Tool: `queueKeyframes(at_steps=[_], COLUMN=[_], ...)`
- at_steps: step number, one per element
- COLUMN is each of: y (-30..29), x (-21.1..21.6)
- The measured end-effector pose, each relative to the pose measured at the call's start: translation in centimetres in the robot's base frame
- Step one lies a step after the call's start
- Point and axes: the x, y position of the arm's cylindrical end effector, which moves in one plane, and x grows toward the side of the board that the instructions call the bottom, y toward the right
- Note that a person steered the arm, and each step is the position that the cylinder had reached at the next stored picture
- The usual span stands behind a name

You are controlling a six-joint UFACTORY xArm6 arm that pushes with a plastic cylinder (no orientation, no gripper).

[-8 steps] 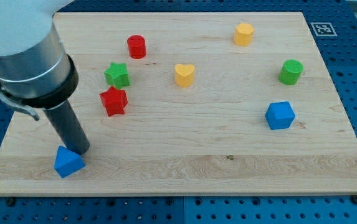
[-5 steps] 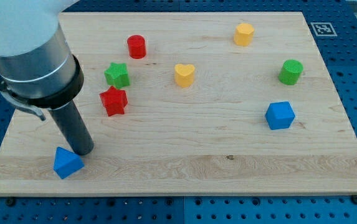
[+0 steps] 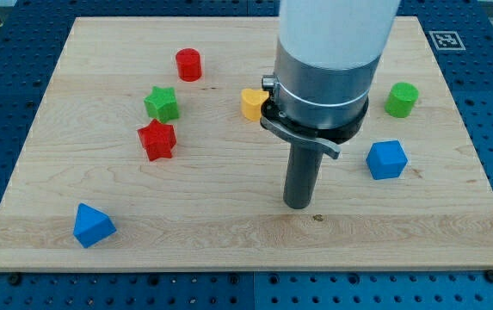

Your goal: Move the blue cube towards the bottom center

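The blue cube (image 3: pixel 386 159) sits on the wooden board (image 3: pixel 229 232) at the view's right, a little below mid-height. My tip (image 3: pixel 296 205) rests on the board left of the cube and slightly lower, about a hundred pixels away and not touching it. The arm's grey and white body rises above the tip and hides the upper middle of the board.
A blue triangular block (image 3: pixel 92 225) lies at bottom left. A red star (image 3: pixel 157 139), green star (image 3: pixel 162 103) and red cylinder (image 3: pixel 188 64) stand at upper left. A yellow heart (image 3: pixel 251 103) is partly hidden by the arm. A green cylinder (image 3: pixel 402 99) stands at right.
My tip has swept from beside the blue triangular block at bottom left to the board's middle, near the blue cube. The arm now hides the yellow block at top right. No block has moved.
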Motion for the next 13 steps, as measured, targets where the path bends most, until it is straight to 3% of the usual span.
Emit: queueKeyframes(at_steps=[1, 3, 4, 8, 10, 12, 13], y=[4.0, 22.7, 28.7, 26.3, 17.1, 2.8, 1.8], x=[0.9, 2.5, -0.3, -5.8, -6.5, -6.5, -6.5])
